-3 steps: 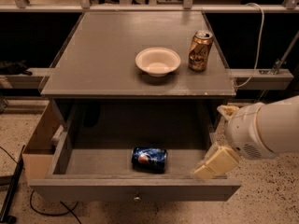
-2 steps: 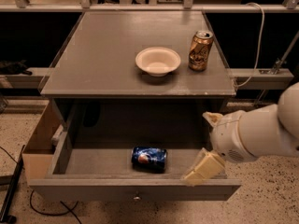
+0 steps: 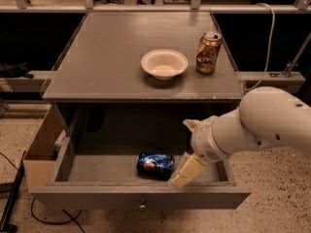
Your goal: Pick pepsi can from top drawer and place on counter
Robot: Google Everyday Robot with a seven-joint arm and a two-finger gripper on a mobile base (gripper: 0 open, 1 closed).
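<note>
The pepsi can [image 3: 154, 165] lies on its side on the floor of the open top drawer [image 3: 141, 196], near the front middle. My gripper [image 3: 180, 153] reaches in from the right and hangs over the drawer just right of the can. Its cream fingers [image 3: 187, 171] are spread apart and hold nothing. The lower finger's tip is close to the can's right end, and I cannot tell if it touches. The grey counter [image 3: 107, 57] lies above the drawer.
A white bowl [image 3: 164, 63] and a gold-brown can [image 3: 208, 52] stand on the counter's right half. A cardboard box [image 3: 40, 147] sits against the drawer's left side. A cable [image 3: 39, 216] lies on the speckled floor at the lower left.
My arm and gripper have moved left over the drawer, closer to the pepsi can. The can, bowl and gold-brown can have not moved.
</note>
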